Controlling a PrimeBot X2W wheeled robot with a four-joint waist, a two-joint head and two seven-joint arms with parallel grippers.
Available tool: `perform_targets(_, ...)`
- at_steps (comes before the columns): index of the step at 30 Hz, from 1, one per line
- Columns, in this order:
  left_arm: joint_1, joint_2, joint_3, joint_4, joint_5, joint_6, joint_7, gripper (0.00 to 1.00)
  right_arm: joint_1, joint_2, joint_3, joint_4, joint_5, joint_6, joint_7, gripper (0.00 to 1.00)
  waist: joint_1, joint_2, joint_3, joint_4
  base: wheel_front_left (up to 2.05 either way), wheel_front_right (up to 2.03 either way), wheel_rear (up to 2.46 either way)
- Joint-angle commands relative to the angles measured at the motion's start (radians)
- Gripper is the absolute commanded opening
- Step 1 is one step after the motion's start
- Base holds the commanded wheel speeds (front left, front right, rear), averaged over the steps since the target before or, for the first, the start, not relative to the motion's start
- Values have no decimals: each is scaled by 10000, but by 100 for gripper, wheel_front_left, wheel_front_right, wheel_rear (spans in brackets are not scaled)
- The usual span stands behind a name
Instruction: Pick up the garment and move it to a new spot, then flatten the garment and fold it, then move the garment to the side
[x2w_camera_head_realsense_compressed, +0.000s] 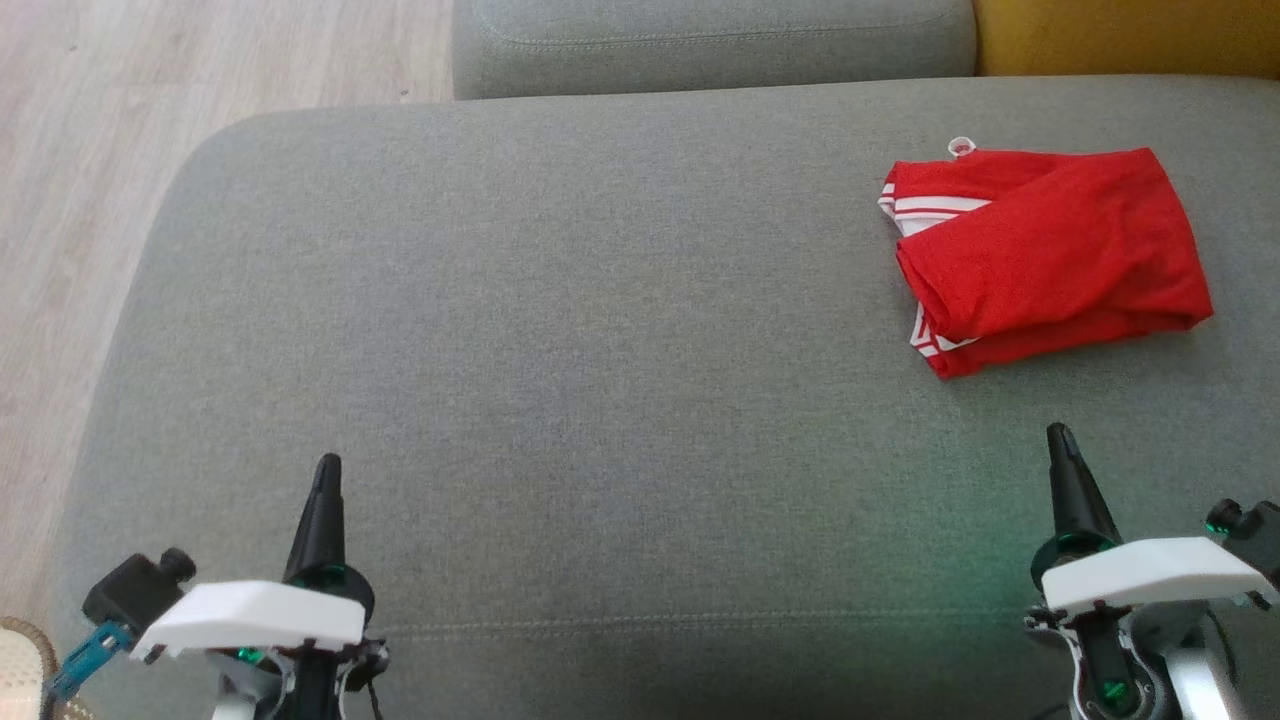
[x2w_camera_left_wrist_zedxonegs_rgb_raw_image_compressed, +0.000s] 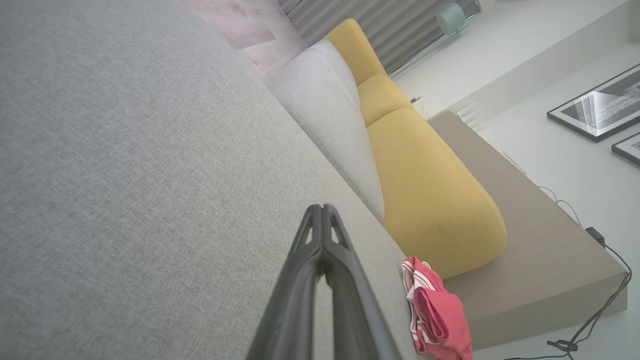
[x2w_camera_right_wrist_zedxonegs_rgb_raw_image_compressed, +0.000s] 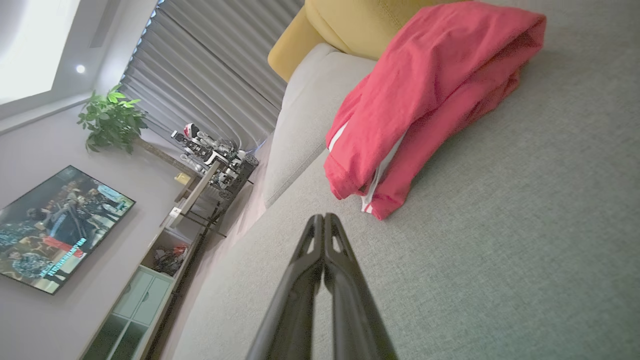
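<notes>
- Head view: we keep our left gripper and right gripper empty, jaws pressed together; the folded red cloth garment with white stripes lies far right on the grey fabric sofa cushion, long axis left-right, striped end leftward.
- Left wrist view: a yellow upholstered cushion sits just behind the garment.
- Right wrist view: bare cushion separates our fingers from the garment.

The sofa seat under the fingers is grey woven cloth, matt and faintly rough. Beyond the right arm's fingers lies the garment, soft red cloth with smooth white stripes. The fingers look like matt black plastic, and the wrist covers behind them like smooth white plastic.
</notes>
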Motion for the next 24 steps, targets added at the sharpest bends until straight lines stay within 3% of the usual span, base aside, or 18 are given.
perform_targets(1, -573, 159, 247, -274, -209, -82, 41, 0, -553, -5, 23, -278, 239, -1, 66, 0, 0, 0, -2, -5, 0, 0, 0)
perform_targets(24, -795, 191, 756, 27, -2477, -334, 699, 0, -614, 0, -132, -153, 2757, -1, 735, 0, 0, 0, -36, -141, 0, 0, 0)
